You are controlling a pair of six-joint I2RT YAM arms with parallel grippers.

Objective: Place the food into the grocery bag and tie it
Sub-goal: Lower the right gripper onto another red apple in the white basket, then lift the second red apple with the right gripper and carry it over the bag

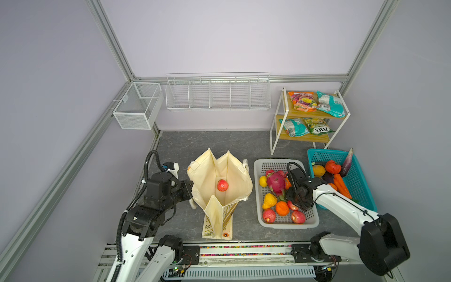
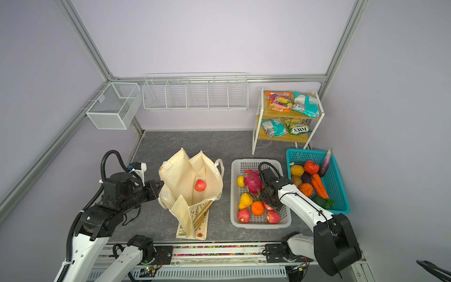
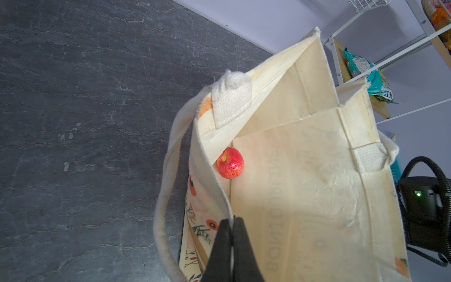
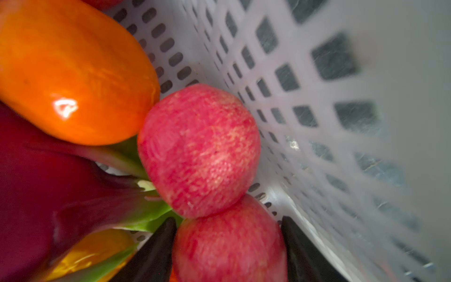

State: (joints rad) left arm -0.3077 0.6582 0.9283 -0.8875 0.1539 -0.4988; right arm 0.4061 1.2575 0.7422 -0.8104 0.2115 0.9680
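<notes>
The cream grocery bag (image 1: 207, 175) (image 2: 178, 175) stands open mid-table with one red apple (image 1: 222, 185) (image 3: 230, 163) lying inside. My left gripper (image 3: 231, 224) (image 1: 191, 189) is shut on the bag's left rim and holds that side up. My right gripper (image 4: 228, 219) (image 1: 295, 202) reaches down into the white basket (image 1: 261, 168). Its two black fingers press on either side of a red apple (image 4: 229, 244) (image 1: 292, 205) that rests among other food. A second apple (image 4: 200, 151), an orange fruit (image 4: 73, 73) and a dragon fruit (image 1: 275, 182) lie right against it.
A teal basket (image 1: 361, 185) of carrots, eggplant and other produce stands to the right of the white one. Snack packets lie on a two-tier shelf (image 1: 310, 117) at the back right. White wire racks (image 1: 217, 95) hang on the rear wall.
</notes>
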